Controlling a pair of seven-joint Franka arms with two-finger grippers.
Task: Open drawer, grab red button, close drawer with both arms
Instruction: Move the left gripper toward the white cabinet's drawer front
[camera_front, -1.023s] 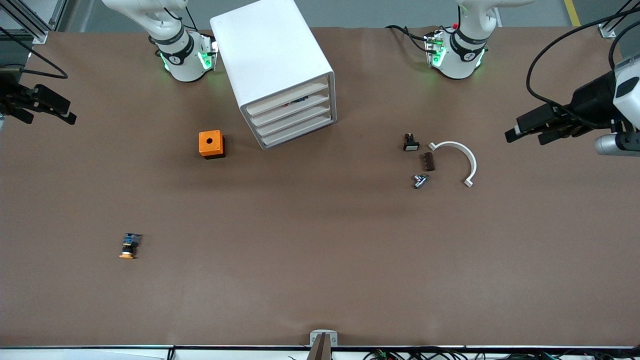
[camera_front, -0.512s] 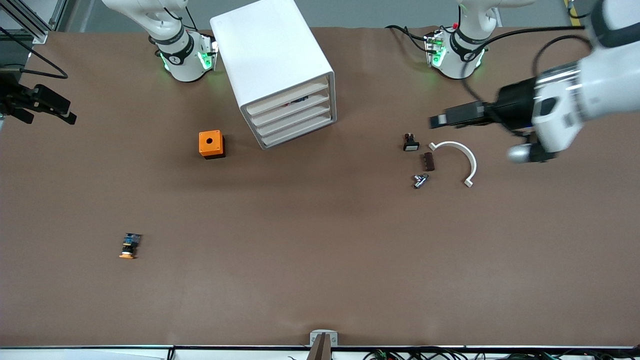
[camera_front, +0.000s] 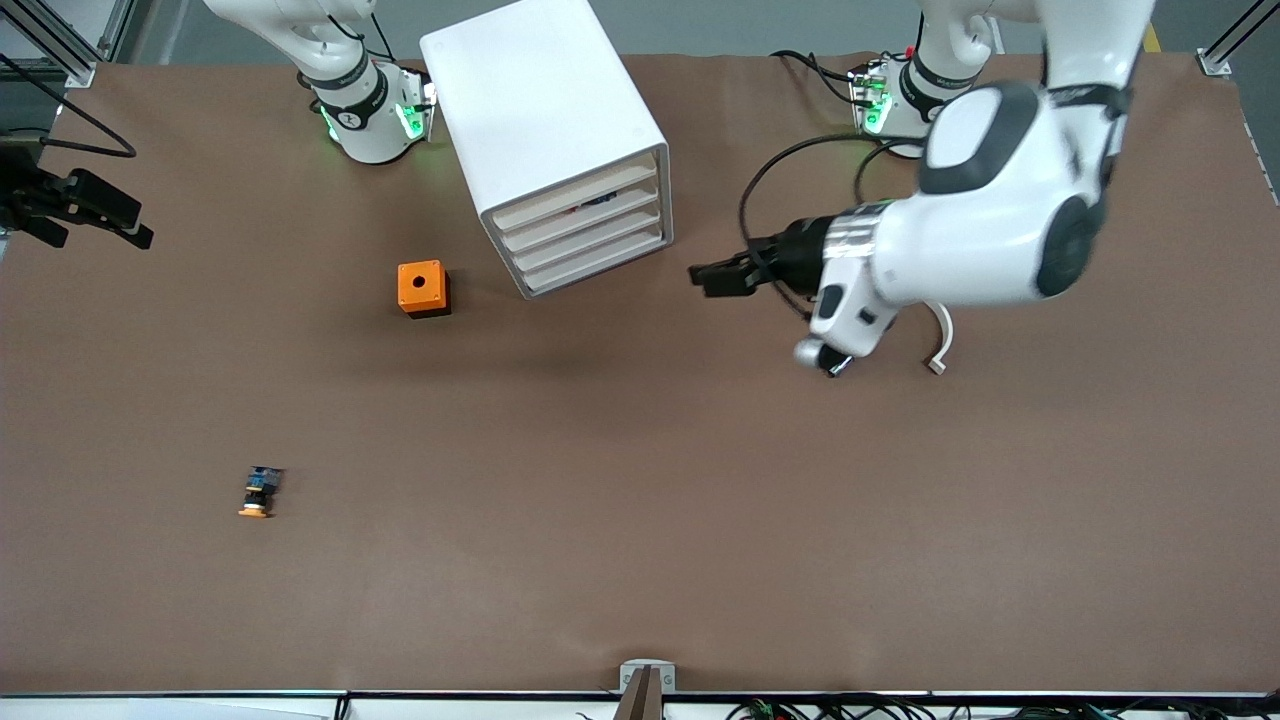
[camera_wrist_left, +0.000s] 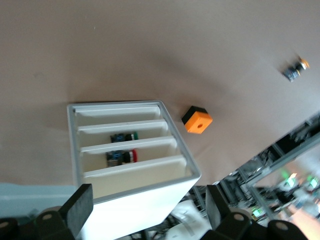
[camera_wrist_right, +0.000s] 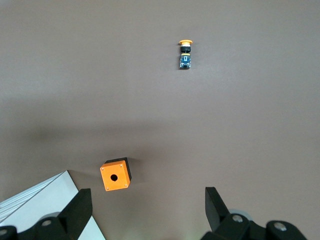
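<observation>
The white cabinet (camera_front: 540, 110) stands near the robots' bases, with its four drawers pushed in. The red-headed button (camera_wrist_left: 129, 156) lies in the second drawer from the top (camera_wrist_left: 150, 144). In the front view only a red and blue speck of it (camera_front: 590, 204) shows above that drawer's cream strip (camera_front: 585, 220). My left gripper (camera_front: 712, 280) is open and empty, in the air in front of the cabinet's drawers. It also shows in the left wrist view (camera_wrist_left: 148, 212). My right gripper (camera_front: 140, 228) is open and empty and waits at the right arm's end of the table. It also shows in the right wrist view (camera_wrist_right: 147, 210).
A green-headed button (camera_wrist_left: 131, 135) lies in the third drawer. An orange cube (camera_front: 423, 288) stands beside the cabinet. An orange-yellow-headed button (camera_front: 259, 493) lies nearer the front camera. A white curved part (camera_front: 941, 340) and small parts are partly hidden under the left arm.
The left arm has swung in from its end of the table, and its gripper is now in front of the cabinet. The right arm has not moved.
</observation>
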